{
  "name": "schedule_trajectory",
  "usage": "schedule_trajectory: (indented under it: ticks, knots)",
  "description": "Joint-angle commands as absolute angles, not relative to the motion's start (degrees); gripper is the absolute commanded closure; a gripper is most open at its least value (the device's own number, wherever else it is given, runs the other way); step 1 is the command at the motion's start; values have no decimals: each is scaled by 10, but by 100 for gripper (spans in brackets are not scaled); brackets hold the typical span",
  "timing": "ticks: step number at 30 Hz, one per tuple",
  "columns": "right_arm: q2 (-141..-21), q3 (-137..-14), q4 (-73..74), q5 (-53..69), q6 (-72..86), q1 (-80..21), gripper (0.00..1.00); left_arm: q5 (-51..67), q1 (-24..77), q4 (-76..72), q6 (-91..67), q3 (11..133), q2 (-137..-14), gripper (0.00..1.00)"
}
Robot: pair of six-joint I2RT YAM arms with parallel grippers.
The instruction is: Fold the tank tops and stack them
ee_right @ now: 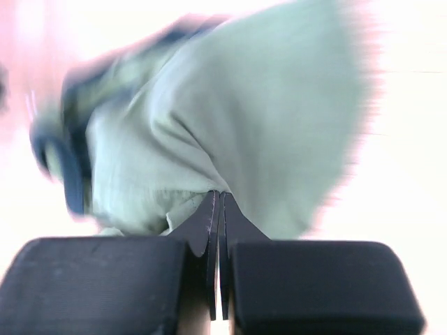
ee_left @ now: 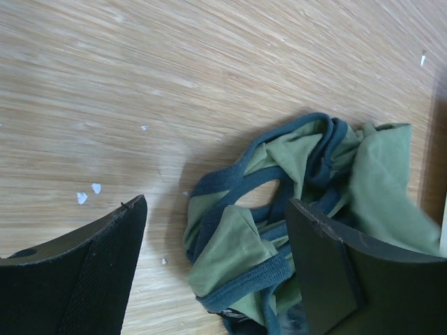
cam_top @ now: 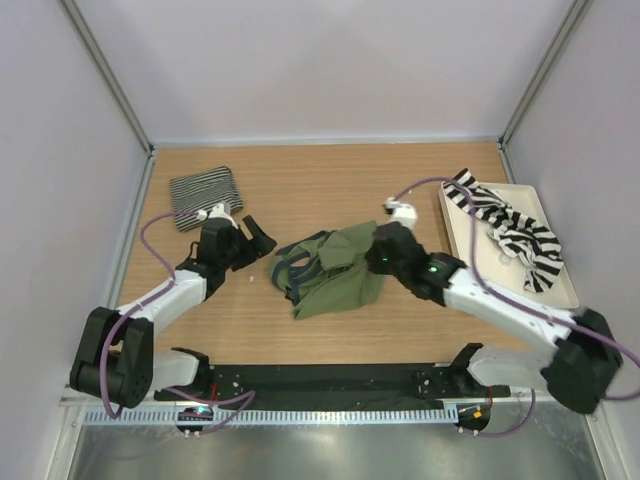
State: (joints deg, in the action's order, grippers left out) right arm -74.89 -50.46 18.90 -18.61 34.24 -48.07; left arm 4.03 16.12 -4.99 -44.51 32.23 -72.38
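The olive green tank top (cam_top: 335, 272) lies crumpled at the table's middle. My right gripper (cam_top: 374, 252) is shut on the cloth at its right edge; in the right wrist view the gripper (ee_right: 221, 194) pinches a fold of the pale green fabric (ee_right: 244, 118). My left gripper (cam_top: 262, 245) hovers open just left of the top. In the left wrist view, the dark-trimmed straps of the green top (ee_left: 230, 241) sit between the gripper's (ee_left: 215, 206) spread fingers (ee_left: 98, 272). The pinstriped tank top (cam_top: 205, 195) lies folded at the back left. The broad-striped tank top (cam_top: 510, 228) lies bunched on the cream tray (cam_top: 562, 293).
The tray stands along the right wall. Grey walls close in the table on the left, back and right. Small white specks (ee_left: 87, 194) dot the wood near the left gripper.
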Motion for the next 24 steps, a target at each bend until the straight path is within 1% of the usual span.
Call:
schedule_trajectory:
  ticks: [1, 2, 4, 5, 6, 7, 8, 9, 11, 14, 17, 18, 20, 22, 23, 24]
  knots:
    - [-600, -412, 167, -259, 450, -423, 99, 68, 166, -91, -435, 344, -728, 19]
    - [-568, -373, 174, -276, 473, -423, 99, 72, 169, -93, -432, 344, -730, 20]
    - [-494, -334, 204, -316, 486, -423, 98, 75, 176, -94, -431, 347, -735, 20]
    - [-474, -325, 208, -322, 487, -423, 92, 76, 178, -95, -429, 350, -741, 20]
    - [-457, -319, 214, -325, 476, -422, 60, 81, 181, -96, -426, 352, -745, 20]
    - [-434, -316, 214, -324, 465, -423, 44, 81, 187, -96, -425, 357, -748, 20]
    - [-432, -321, 218, -324, 457, -423, 37, 82, 191, -96, -424, 359, -754, 20]
    - [-433, -327, 224, -322, 447, -422, 35, 84, 192, -96, -423, 361, -758, 21]
    - [-465, -354, 221, -298, 395, -422, 35, 85, 199, -96, -417, 367, -762, 21]
    - [-513, -390, 215, -251, 331, -423, 38, 87, 205, -94, -412, 372, -770, 21]
    - [-595, -431, 221, -220, 288, -422, 45, 86, 206, -91, -409, 374, -773, 22]
    - [-639, -443, 231, -222, 283, -423, 49, 86, 205, -90, -409, 376, -775, 22]
    - [-677, -477, 236, -216, 263, -422, 53, 88, 206, -89, -408, 378, -777, 22]
    - [-727, -501, 237, -204, 254, -423, 53, 90, 206, -87, -407, 380, -781, 22]
    - [-741, -506, 232, -194, 240, -423, 52, 91, 206, -85, -406, 381, -781, 23]
    - [-752, -511, 228, -188, 235, -423, 48, 91, 206, -84, -406, 382, -782, 22]
